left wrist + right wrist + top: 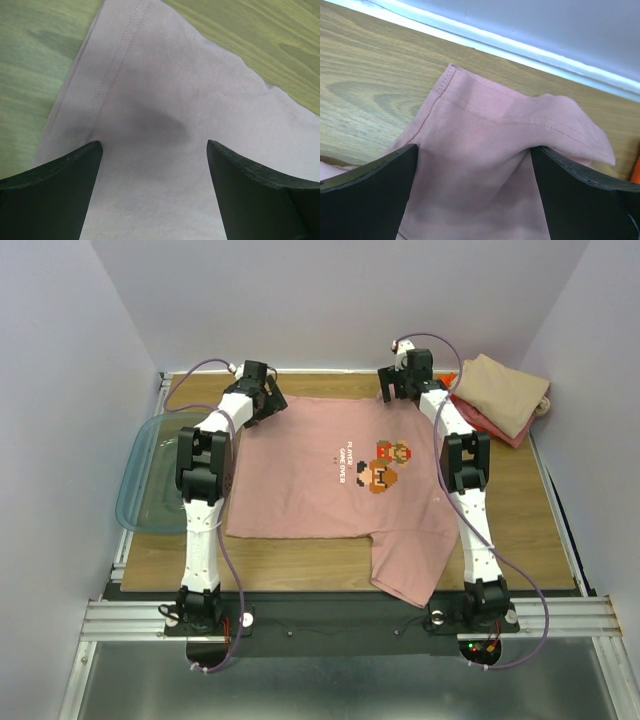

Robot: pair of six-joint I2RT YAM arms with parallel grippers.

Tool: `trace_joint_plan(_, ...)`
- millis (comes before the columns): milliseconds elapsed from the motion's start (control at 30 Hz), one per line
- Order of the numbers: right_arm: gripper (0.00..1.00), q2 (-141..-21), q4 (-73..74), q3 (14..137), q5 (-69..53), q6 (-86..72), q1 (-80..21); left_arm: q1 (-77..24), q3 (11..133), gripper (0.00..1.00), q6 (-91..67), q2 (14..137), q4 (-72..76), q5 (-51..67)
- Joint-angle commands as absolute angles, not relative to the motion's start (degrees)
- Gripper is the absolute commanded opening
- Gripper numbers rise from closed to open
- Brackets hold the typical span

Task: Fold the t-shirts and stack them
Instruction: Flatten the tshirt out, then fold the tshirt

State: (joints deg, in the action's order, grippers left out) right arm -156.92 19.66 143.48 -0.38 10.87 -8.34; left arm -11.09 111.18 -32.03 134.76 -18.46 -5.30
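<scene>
— Two arms, I see. Where does the pink t-shirt lie?
— Spread flat, print up, in the middle of the table. Nearest us, the sleeve at its near right corner droops over the table's edge.
— And the arms?
— The left arm runs along the shirt's left edge. The right arm reaches across its right side.
— The print?
— Right of the shirt's middle are two small pixel cartoon figures. Some tiny white text sits just left of them, turned sideways.
— Now the grippers.
— The left gripper is over the shirt's far left corner with its fingers spread wide. Only flat cloth and a stitched hem lie between them, and nothing is pinched.
— The right one?
— The right gripper is at the far right corner, equally wide, above a rumpled stitched edge. It grasps nothing. Whether its tips touch the cloth I cannot tell.
— Anything beside the shirt?
— A clear teal bin is near its left edge. Beyond its far right corner is a folded pile. A tan t-shirt is on top with a folded pink t-shirt beneath. A sliver of an orange t-shirt shows on the side towards the spread shirt.
</scene>
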Motion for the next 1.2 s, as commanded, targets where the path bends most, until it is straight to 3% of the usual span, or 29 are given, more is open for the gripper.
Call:
trace_joint_plan(0,1.0,-157.9,15.7,143.5,1.5,14.8,-8.1,-10.2,115.4,0.98,-30.3,136.1,-21.2,-2.4)
trace_joint_plan(167,1.0,-151.3,15.0,143.4,-1.8,13.5,-8.2,-10.7,117.5,0.98,-29.1,130.6,-22.1,2.8)
trace_joint_plan(367,1.0,-132.7,15.8,127.8,-6.7,9.4,-10.6,-14.1,109.5,0.98,-28.0,115.3,-22.2,0.8)
trace_joint_plan(533,1.0,-110.3,16.6,107.7,8.0,2.9,-17.6,-16.9,87.9,0.98,-33.0,94.6,-22.5,-7.0)
trace_joint_plan(567,1.0,-106.9,16.6,98.7,9.0,0.6,-18.2,-17.8,79.5,0.98,-34.4,91.1,-22.1,-8.3)
trace_joint_plan(800,1.0,-78.0,15.3,61.5,5.5,-20.9,-20.1,-28.2,48.2,0.98,-50.8,61.3,-24.4,-15.3)
trace_joint_plan(1000,1.0,-63.1,14.9,47.7,5.2,-24.3,-20.5,-31.0,32.4,0.98,-63.8,47.4,-33.0,-16.9)
trace_joint_plan(1167,1.0,-53.6,15.0,42.5,3.5,-26.5,-20.5,-31.0,29.4,0.98,-72.1,42.5,-35.9,-22.0)
